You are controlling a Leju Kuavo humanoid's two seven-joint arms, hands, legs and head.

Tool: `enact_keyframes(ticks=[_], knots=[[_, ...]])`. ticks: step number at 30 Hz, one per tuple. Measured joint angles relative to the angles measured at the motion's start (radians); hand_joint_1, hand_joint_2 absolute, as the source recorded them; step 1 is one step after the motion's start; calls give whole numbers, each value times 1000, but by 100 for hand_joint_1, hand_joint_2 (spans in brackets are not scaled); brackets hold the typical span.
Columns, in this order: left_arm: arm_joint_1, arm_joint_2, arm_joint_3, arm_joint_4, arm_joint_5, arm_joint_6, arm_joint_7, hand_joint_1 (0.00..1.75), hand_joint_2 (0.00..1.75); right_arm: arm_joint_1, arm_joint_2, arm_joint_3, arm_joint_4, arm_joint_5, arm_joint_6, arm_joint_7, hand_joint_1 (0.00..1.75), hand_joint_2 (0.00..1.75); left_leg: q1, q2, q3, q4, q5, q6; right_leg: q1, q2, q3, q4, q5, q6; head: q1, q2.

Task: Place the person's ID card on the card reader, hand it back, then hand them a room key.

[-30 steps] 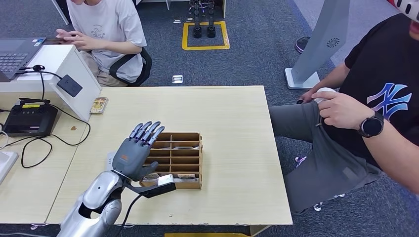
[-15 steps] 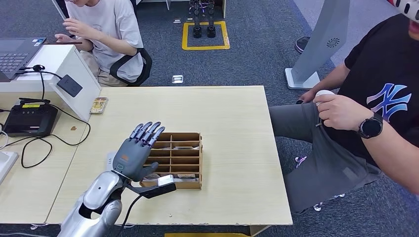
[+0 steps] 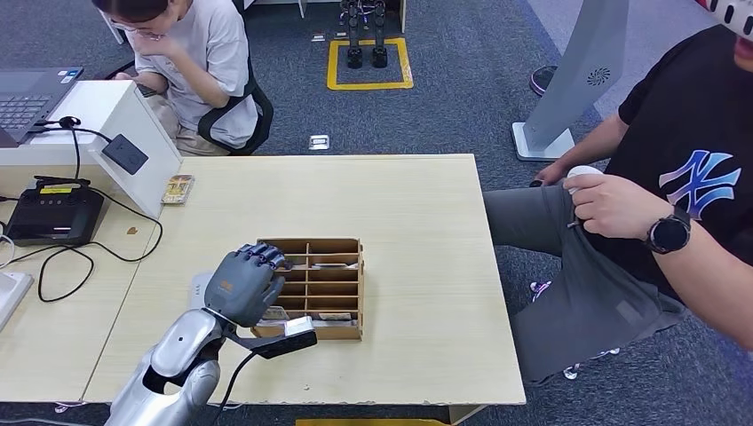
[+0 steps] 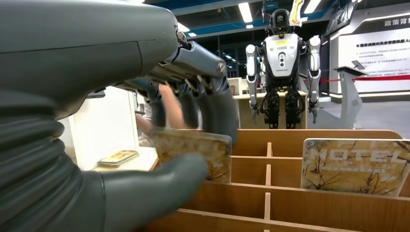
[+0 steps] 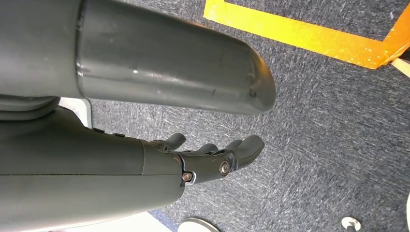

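Left hand: fingers, spread flat above the box a second ago, are now curled down over its far-left corner. In the left wrist view the thumb and fingers are seen pinching a hotel-printed room key.
Meaning for task: the key pickup appears to be under way; judged to be the step before the last, with the handover not yet begun.
Right hand: hung over the grey carpet, fingers loosely curled, nothing held.
Wooden box: divided into slots; a second key card stands upright in a slot beside the gripped one.
Slot walls: thin dividers sit close on both sides of the held key, so a straight lift out is judged safest.
Table: bare top lies between the box and its far-right edge, leaving open room for a reach.
Seated person: at the table's right side, hand held at the lap, well apart from the box.
Card reader: on the table, just left of the box.
ID card: cannot be told.
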Motion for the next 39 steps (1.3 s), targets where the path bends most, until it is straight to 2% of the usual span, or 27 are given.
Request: enact_keyframes(ticks=[22, 28, 31, 36, 39], knots=[[14, 5, 0, 1, 34, -1, 8, 175, 175, -15, 0, 0, 0, 0, -3, -27, 0, 0, 0, 0, 0, 0, 0, 0, 0, 0, 0, 0, 0, 0, 0, 0], [21, 12, 24, -23, 143, -8, -36, 175, 175, -19, 0, 0, 0, 0, -3, -28, 0, 0, 0, 0, 0, 0, 0, 0, 0, 0, 0, 0, 0, 0, 0, 0], [14, 39, 60, -102, 272, -42, -72, 175, 175, -17, 0, 0, 0, -1, -3, -24, 0, 0, 0, 0, 0, 0, 0, 0, 0, 0, 0, 0, 0, 0, 0, 0], [-55, 137, 184, -312, 536, -185, -120, 175, 175, -7, 0, -5, 0, -2, -3, -20, 0, 0, 1, 0, 0, 0, 0, -1, 2, 0, 0, 1, 0, 0, 0, 0], [-87, 176, 255, -404, 594, -223, -130, 175, 175, -3, 0, -14, 0, -3, -3, -21, 0, 0, 1, 0, 0, 0, 1, -1, 2, 0, 0, 1, 0, -1, 0, 0]])
